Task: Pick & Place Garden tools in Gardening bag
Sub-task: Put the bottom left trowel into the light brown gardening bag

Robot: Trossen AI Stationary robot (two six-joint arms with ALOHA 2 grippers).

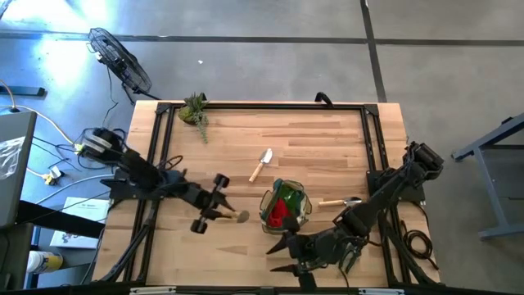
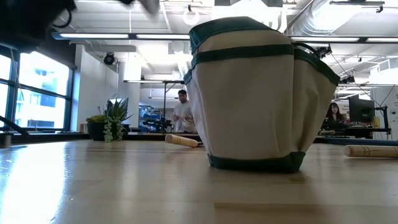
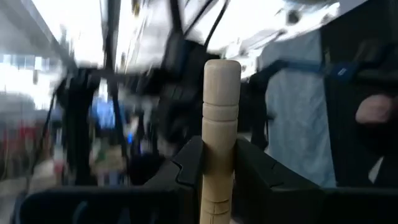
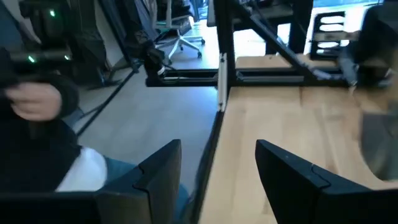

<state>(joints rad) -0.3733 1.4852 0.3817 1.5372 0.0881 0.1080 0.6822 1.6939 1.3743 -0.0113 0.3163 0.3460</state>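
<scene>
Nearest your low camera stands the gardening bag (image 2: 261, 93): pale fabric, dark-green trim, centre-right of frame; from above it sits lower centre, red and green items showing inside. Your left gripper (image 3: 219, 171), left of centre in the high view, is clamped on a wooden tool handle (image 3: 220, 124). Your right gripper (image 4: 217, 168), at the lower edge right of the bag, has its fingers spread and holds nothing. One wooden-handled trowel (image 1: 261, 165) lies centre frame; another wooden handle (image 1: 332, 201) lies just right of the bag.

Open-plan lab: exposed ceiling ducts (image 2: 323, 18), workstations behind.
</scene>
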